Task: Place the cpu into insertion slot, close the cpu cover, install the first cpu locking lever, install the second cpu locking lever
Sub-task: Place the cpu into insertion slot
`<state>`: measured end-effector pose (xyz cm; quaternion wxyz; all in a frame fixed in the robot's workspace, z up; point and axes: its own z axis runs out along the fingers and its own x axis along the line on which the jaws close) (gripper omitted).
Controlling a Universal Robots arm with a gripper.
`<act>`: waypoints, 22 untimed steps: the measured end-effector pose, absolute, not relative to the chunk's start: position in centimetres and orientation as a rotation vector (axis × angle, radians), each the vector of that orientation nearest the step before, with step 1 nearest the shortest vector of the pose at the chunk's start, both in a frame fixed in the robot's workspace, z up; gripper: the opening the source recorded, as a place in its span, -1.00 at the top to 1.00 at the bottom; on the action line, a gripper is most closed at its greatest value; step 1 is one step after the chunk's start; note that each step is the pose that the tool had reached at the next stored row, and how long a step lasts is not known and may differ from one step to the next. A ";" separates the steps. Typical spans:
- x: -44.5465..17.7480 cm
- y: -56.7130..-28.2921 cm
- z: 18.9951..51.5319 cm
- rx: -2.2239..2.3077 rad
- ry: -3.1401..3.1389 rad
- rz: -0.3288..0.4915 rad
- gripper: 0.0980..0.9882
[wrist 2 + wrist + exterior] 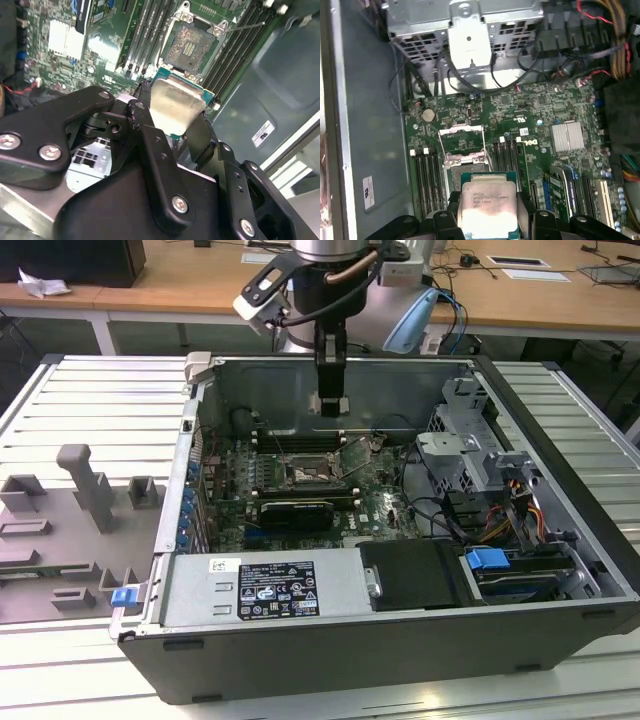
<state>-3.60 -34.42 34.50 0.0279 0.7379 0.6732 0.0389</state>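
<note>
My gripper (330, 405) hangs inside the open computer case (560, 490), above the motherboard. It is shut on the cpu (487, 205), a flat silver-topped chip with a green rim, held by two opposite edges between black fingers (536, 220). In the second wrist view the cpu (175, 102) floats just short of the bare insertion slot (190, 47). The cpu cover (462, 137) stands swung open beyond the slot (451, 172), with a thin wire lever (440, 147) raised beside it. The slot (305, 475) lies below the gripper in the exterior view.
A long black expansion card (295, 510) sits in front of the slot. Memory slots (427, 172) flank it. A metal drive cage (465, 440) with cables fills the exterior view's right. Grey fixtures (90, 490) stand outside the case on the exterior view's left.
</note>
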 end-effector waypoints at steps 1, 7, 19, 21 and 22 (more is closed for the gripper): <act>-3.6 -34.4 34.4 2.252 2.108 0.121 0.03; -3.6 -34.4 34.2 2.246 2.114 0.121 0.03; -3.6 -34.4 33.9 2.246 2.115 0.121 0.03; -3.6 -34.4 33.9 2.245 2.115 0.121 0.03; -3.6 -34.4 33.8 2.245 2.115 0.121 0.03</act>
